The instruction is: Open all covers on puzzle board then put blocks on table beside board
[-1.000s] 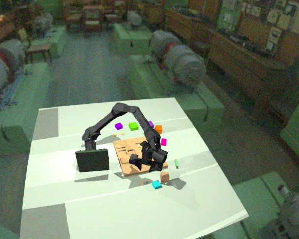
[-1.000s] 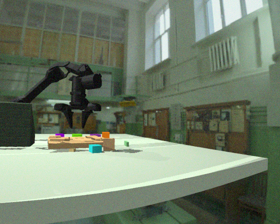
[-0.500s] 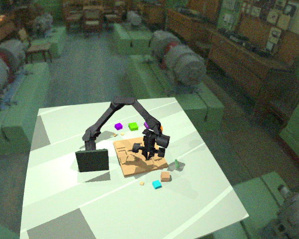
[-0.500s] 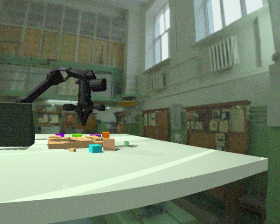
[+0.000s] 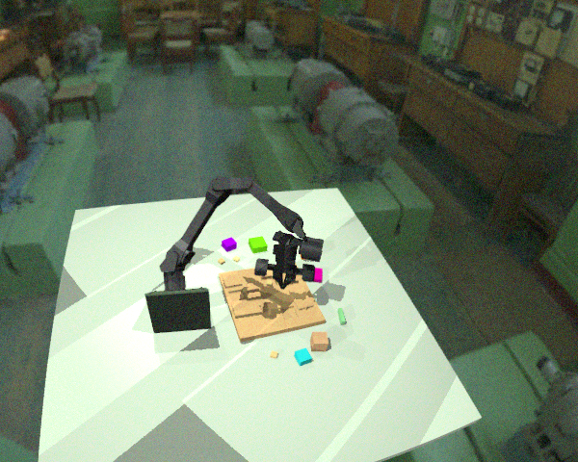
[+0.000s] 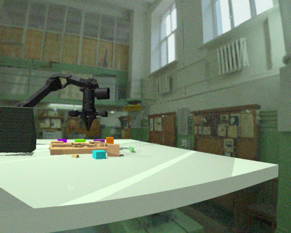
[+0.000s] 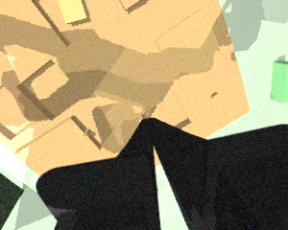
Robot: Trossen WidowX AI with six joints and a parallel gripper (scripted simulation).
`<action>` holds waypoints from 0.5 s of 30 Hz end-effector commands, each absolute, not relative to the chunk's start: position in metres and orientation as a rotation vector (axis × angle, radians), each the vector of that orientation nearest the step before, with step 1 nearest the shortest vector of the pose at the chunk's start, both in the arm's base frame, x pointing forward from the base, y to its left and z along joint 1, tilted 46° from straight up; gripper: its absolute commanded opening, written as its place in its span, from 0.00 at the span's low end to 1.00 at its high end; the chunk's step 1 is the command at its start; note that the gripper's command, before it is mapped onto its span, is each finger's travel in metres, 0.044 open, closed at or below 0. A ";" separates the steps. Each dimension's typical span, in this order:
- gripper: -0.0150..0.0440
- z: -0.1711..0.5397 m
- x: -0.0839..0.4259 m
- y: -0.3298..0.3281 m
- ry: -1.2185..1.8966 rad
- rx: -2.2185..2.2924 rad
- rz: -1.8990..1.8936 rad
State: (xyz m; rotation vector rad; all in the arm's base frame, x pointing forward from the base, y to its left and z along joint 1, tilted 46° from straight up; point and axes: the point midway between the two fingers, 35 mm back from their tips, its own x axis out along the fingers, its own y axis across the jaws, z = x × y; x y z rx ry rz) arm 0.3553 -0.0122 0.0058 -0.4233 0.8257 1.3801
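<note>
The tan puzzle board [image 5: 251, 330] [image 6: 65, 150] [image 7: 230, 107] lies flat, with tan covers and dark slots partly in shadow; which covers are open I cannot tell. A pale yellow piece [image 7: 73, 11] shows on it in the wrist view. My gripper [image 5: 282, 285] [image 6: 88, 129] [image 7: 149, 120] is shut and empty, above the board. On the table beside the board lie a small tan block [image 5: 274, 354] [image 6: 75, 156] and, behind, two more small tan blocks [image 5: 222, 261] [image 5: 236, 258]. The gripper hides part of the board.
Around the board stand a cyan block [image 5: 302, 356] [image 6: 99, 154], tan cube [image 5: 319, 341] [image 6: 113, 149], light green piece [image 5: 341, 316] [image 6: 131, 149] [image 7: 281, 81], magenta block [image 5: 318, 274], orange block [image 6: 109, 140], green block [image 5: 257, 244] and purple blocks [image 5: 228, 243] [image 6: 99, 140]. A dark panel [image 5: 179, 310] stands left.
</note>
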 end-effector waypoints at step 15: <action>0.25 0.068 0.337 0.063 0.734 -0.463 1.446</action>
